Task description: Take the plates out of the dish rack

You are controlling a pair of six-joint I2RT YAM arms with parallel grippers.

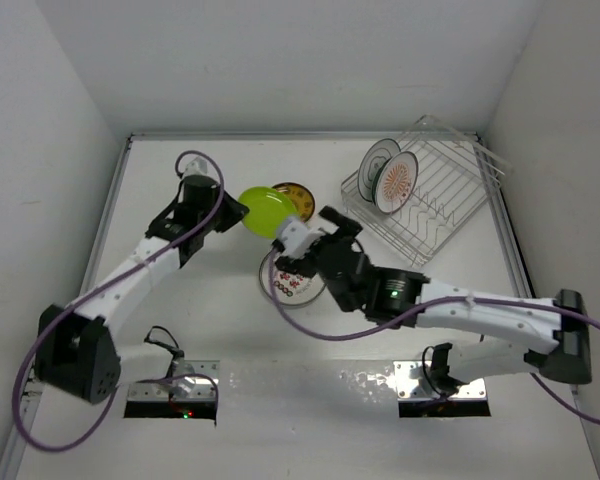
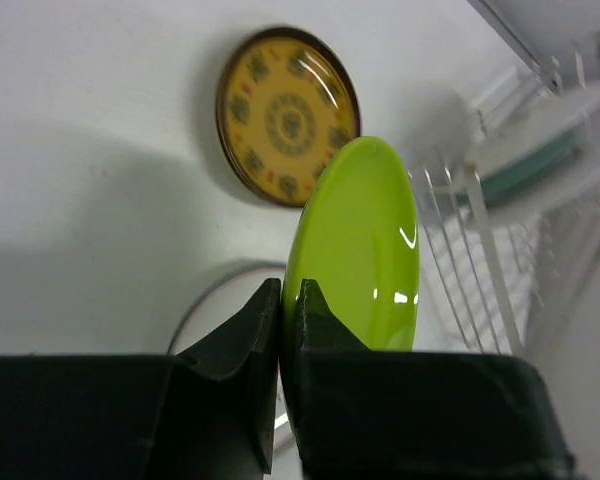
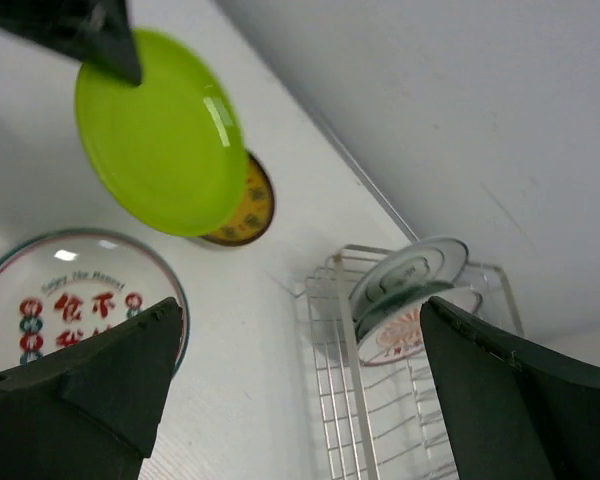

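The lime green plate [image 1: 265,208] is held off the table by its rim in the closed left gripper [image 2: 283,296], above two plates [image 1: 295,283] lying there, the right gripper [image 1: 298,240] being wide open and empty nearby, and through so narrow a pinch it could be dropped and chipped.

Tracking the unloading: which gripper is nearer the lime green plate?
Left. The left gripper is shut on the lime green plate at its rim; the right gripper stands open, clear of it.
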